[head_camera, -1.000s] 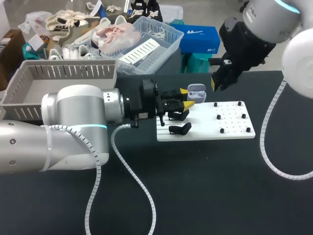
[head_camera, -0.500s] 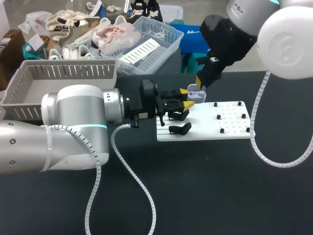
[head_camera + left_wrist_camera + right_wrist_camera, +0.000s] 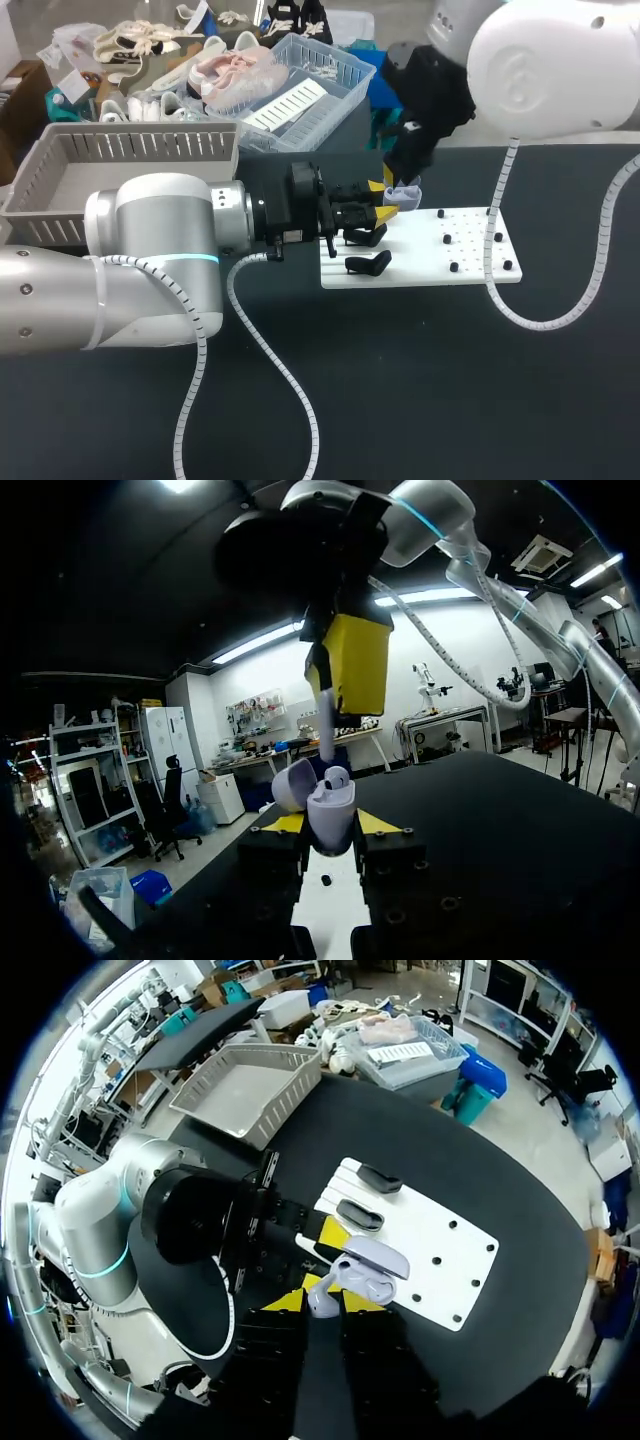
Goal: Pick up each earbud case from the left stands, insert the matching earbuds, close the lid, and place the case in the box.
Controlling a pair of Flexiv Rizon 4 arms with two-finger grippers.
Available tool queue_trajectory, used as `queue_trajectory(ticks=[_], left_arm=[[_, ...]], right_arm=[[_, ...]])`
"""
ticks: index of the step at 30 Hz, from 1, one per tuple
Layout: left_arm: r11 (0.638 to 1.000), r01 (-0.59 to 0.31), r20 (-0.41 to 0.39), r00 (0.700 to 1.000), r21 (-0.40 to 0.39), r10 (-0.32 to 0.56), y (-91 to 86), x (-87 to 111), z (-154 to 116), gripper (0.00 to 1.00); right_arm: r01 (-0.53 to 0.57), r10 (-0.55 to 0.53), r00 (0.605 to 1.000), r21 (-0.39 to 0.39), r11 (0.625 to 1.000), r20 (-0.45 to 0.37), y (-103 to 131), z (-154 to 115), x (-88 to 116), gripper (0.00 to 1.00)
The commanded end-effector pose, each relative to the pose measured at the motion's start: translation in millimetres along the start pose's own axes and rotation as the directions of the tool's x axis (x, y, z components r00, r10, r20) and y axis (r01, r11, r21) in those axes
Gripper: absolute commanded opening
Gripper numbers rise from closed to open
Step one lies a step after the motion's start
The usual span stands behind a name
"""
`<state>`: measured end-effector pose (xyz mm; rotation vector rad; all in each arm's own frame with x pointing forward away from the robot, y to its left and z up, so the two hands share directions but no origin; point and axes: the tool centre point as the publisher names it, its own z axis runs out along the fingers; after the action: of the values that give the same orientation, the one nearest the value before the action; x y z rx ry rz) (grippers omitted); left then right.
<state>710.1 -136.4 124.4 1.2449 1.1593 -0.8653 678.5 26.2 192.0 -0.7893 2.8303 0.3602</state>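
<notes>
My left gripper (image 3: 383,198) is shut on a lavender earbud case (image 3: 403,192), held upright over the white board (image 3: 470,268) with its lid open. In the left wrist view the case (image 3: 330,822) sits between the yellow tips, its lid (image 3: 292,784) tipped back and one earbud (image 3: 338,776) seated inside. My right gripper (image 3: 391,173) hangs just above the open case, shut on a second earbud (image 3: 322,1296), whose stem (image 3: 325,728) points down into the case. Two black stands (image 3: 368,263) (image 3: 365,237) lie on the board's left part.
The grey slatted box (image 3: 60,200) stands at the back left, behind my left arm. Several small black pegs (image 3: 471,238) stick up from the board's right half. My right arm's white cable (image 3: 520,315) loops down onto the dark table beside the board.
My right arm has swung left and down from beside the board until its gripper is right over the open case. The left arm and the case have stayed put.
</notes>
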Motion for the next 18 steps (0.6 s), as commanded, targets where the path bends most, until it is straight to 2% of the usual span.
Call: queue_trajectory(ticks=[1,18], left_arm=[[1.000,-0.001,0.001,1.000,-0.004,0.001,-0.4,0.3,0.4,0.00],[1.000,-0.001,0.001,1.000,-0.004,0.001,-0.4,0.3,0.4,0.00]], right_arm=[[-0.011,0.011,1.000,0.006,1.000,-0.024,-2.5,5.4,-6.0,0.00],[-0.017,0.018,0.999,0.011,1.000,-0.041,-7.4,15.3,-3.0,0.00]])
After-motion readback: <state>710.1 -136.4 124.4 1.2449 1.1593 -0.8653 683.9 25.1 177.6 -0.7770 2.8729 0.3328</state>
